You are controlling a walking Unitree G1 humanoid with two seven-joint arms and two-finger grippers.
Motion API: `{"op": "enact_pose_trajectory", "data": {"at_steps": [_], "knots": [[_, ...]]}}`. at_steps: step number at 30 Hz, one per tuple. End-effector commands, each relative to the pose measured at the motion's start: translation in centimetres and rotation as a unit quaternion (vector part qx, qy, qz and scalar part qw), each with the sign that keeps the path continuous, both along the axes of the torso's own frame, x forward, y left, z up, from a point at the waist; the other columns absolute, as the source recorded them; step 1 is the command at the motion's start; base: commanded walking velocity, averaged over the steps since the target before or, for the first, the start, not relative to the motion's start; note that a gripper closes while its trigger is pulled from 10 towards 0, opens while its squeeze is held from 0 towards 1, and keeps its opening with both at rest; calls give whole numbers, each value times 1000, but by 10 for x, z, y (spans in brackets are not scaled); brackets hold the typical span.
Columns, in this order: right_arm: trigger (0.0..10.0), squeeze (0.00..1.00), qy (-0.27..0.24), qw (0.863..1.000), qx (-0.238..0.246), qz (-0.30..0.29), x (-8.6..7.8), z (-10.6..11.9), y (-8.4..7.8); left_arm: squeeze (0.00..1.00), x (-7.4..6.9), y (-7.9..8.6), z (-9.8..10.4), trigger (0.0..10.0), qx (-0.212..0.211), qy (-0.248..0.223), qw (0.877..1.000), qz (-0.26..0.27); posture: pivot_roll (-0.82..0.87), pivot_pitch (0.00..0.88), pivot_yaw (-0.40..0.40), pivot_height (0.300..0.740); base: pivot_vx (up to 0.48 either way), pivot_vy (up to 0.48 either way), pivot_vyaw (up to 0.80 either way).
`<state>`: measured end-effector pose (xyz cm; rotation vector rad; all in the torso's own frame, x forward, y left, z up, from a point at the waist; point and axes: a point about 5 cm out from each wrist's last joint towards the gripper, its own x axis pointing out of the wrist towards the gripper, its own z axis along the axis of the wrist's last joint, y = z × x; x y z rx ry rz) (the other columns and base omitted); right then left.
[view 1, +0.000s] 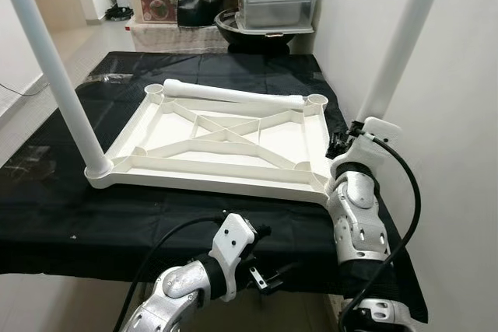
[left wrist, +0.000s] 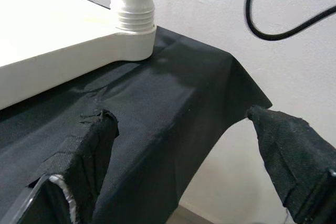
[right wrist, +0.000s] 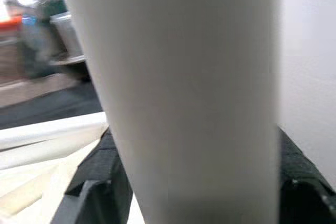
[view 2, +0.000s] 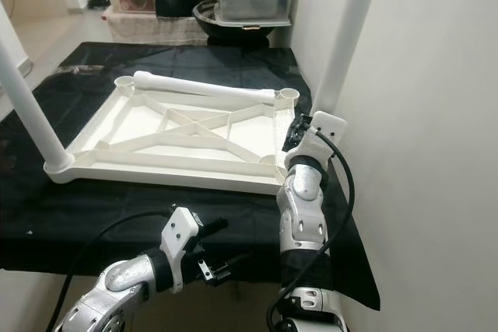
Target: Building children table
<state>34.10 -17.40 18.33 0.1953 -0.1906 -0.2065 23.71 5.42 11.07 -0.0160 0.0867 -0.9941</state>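
Left eye view: two legs upright in tabletop (view 1: 226, 141) corners, right gripper (view 1: 348, 139) jaws clamping near-right leg (view 1: 405, 36), left gripper (left wrist: 184, 150) jaws agape, empty; third leg (view 1: 233, 96) loose across far edge, fourth absent.

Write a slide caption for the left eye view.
Right gripper grips a white leg at the upturned tabletop's near corner.

Even, bright indoor light; sharp head views, blurred right wrist view.

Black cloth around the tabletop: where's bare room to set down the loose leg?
Bare black cloth lies between the upturned tabletop and the near edge, also beyond the loose leg. The right side is crowded: right gripper on the standing leg.
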Motion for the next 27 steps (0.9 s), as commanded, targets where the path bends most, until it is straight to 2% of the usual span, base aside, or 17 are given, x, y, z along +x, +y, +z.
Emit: {"op": "enact_pose_trajectory", "data": {"at_steps": [1, 4, 7, 8, 11, 12, 13, 14, 15, 17, 18, 19, 21, 24, 25, 26, 27], "knots": [[10000, 0, -16, 997, -6, 69, -3, 0, 1, 0, 2, 0, -3, 10000, 6, 0, 1000, 2, 170, 0, -38, 740, 0, 0, 0], [10000, 0, -11, 989, -38, 141, -5, -3, -12, 0, 4, -1, -3, 10000, 4, 0, 1000, 1, 161, 0, -37, 740, 0, 0, 0], [10000, 0, -12, 987, -39, 157, -5, -3, -14, 0, 4, -1, -3, 10000, 3, 0, 1000, 2, 152, 0, -35, 740, 0, 0, 0], [10000, 0, -8, 979, -32, 199, -6, -4, -16, 0, 4, -2, -3, 10000, 3, 0, 1000, 1, 152, 0, -35, 740, 0, 0, 0], [10000, 0, -6, 973, -27, 230, -7, -5, -17, 0, 5, -2, -3, 10000, 3, 0, 1000, 1, 147, 0, -30, 740, 0, 0, 0], [10000, 0, 9, 945, -37, 326, -6, -3, -15, 0, 5, -2, -4, 10000, 3, 1, 1000, 0, 149, 0, -28, 740, 0, 0, 0], [10000, 0, 9, 945, -37, 326, -6, -3, -15, 0, 5, -2, -4, 10000, 3, 1, 1000, 0, 149, 0, -28, 740, 0, 0, 0], [10000, 0, 18, 912, -50, 406, -6, -1, -13, 0, 6, -2, -4, 10000, 3, 1, 1000, 0, 158, 0, -33, 740, 0, 0, 0], [10000, 0, 18, 912, -50, 406, -6, -1, -13, 0, 6, -2, -4, 10000, 3, 1, 1000, 0, 158, 0, -33, 740, 0, 0, 0], [10000, 0, 29, 846, -75, 527, -1, 8, -6, 0, 6, -3, -5, 10000, 3, 0, 1000, 1, 166, 0, -47, 740, 0, 0, 0], [10000, 0, 29, 846, -75, 527, -1, 8, -6, 0, 6, -3, -5, 10000, 3, 0, 1000, 1, 166, 0, -47, 740, 0, 0, 0], [10000, 0, 29, 830, -78, 552, 0, 11, -5, 0, 6, -3, -5, 10000, 2, 0, 1000, 2, 172, 0, -51, 740, 0, 0, 0], [10000, 0, 29, 818, -78, 569, 1, 13, -3, 0, 6, -3, -6, 10000, 2, 0, 1000, 2, 172, 0, -51, 740, 0, 0, 0], [10000, 0, 28, 784, -98, 612, 3, 20, 7, 0, 5, -2, -6, 10000, 2, -1, 1000, 3, 182, 0, -60, 740, 0, 0, 0], [10000, 0, 28, 784, -98, 612, 3, 20, 7, 0, 5, -2, -6, 10000, 2, -1, 1000, 3, 182, 0, -60, 740, 0, 0, 0], [10000, 0, 31, 771, -108, 627, 3, 21, 11, 0, 4, -2, -6, 10000, 2, 0, 1000, 3, 184, 0, -65, 740, 0, 0, 0], [10000, 0, 31, 771, -108, 627, 3, 21, 11, 0, 4, -2, -6, 10000, 2, 0, 1000, 3, 184, 0, -65, 740, 0, 0, 0]]}}
